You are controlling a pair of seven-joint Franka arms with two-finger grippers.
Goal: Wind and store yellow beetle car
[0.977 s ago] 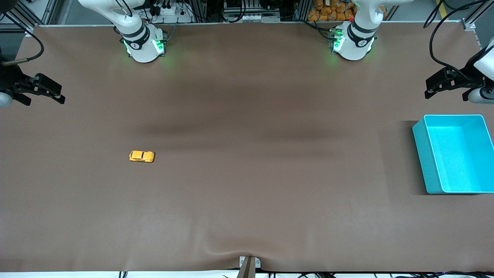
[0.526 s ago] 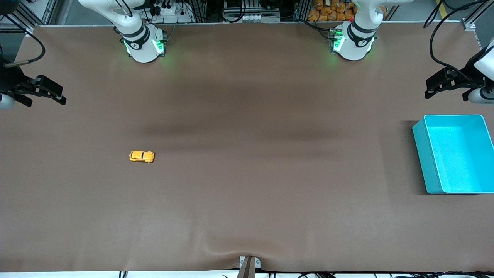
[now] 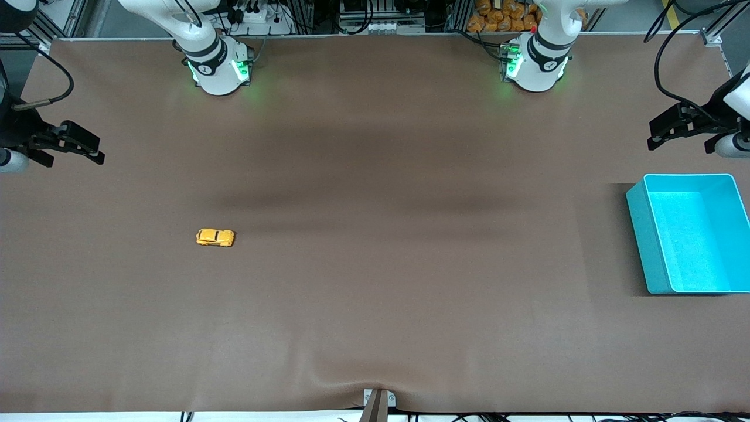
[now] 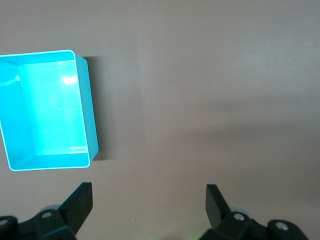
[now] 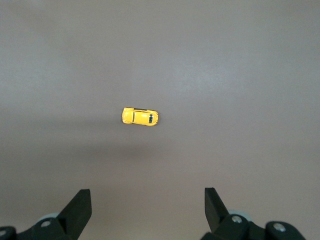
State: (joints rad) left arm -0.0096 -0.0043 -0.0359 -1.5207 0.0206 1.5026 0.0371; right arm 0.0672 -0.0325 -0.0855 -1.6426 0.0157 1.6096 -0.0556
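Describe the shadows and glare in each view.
Front view: soft dark bands cross the table between the arms' bases and the yellow beetle car; the turquoise bin casts a shadow toward the car's end. Left wrist view: a bright glare patch inside the bin. Right wrist view: a faint band beside the car; lighting even.

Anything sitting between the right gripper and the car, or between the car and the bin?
Nothing visible. The right gripper, open, hangs over the table's right-arm end; only bare table separates it from the car, and the car from the bin at the left arm's end.
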